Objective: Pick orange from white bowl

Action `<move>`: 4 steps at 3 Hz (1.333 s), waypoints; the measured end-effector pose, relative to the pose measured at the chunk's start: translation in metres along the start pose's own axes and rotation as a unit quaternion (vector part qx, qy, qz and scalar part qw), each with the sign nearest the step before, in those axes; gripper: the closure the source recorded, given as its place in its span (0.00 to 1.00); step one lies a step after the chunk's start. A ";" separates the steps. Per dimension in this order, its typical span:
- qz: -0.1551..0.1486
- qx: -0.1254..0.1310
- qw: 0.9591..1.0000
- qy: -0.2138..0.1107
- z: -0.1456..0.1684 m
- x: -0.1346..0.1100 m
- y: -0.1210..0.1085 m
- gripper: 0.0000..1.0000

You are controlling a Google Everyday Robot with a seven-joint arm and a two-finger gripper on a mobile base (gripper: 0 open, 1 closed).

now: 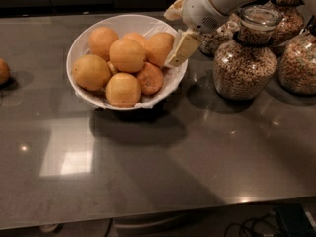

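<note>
The white bowl [84, 100] stands at the back left of the grey table and holds several large pale oranges. The rightmost orange [159, 47] lies against the bowl's right rim. A smaller, deeper-orange fruit [149, 78] sits low in the front right of the bowl. My gripper [177, 29] hangs over the bowl's right rim, right beside that rightmost orange. It is open and empty. One cream finger [181, 48] reaches down at the rim, the other [174, 11] shows higher and behind.
Glass jars of grain stand to the right: one close [244, 58], others behind [298, 63]. A lone dark brownish-orange fruit [3, 72] lies at the table's left edge. The table's front edge runs along the bottom.
</note>
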State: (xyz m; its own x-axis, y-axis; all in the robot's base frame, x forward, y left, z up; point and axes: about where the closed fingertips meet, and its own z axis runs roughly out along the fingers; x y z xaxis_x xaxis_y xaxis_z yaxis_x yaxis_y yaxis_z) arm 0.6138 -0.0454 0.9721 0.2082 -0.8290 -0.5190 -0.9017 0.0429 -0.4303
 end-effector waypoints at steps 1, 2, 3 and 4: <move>0.004 -0.008 1.000 0.002 0.013 0.002 -0.003 0.24; 0.009 -0.018 1.000 0.008 0.026 0.007 -0.003 0.25; 0.014 -0.030 0.999 0.013 0.040 0.013 -0.001 0.28; 0.018 -0.038 0.999 0.017 0.050 0.018 0.000 0.27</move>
State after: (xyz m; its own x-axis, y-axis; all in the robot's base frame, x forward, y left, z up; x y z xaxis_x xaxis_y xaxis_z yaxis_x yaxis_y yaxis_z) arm 0.6367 -0.0325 0.9254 0.1629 -0.8460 -0.5076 -0.9350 0.0319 -0.3532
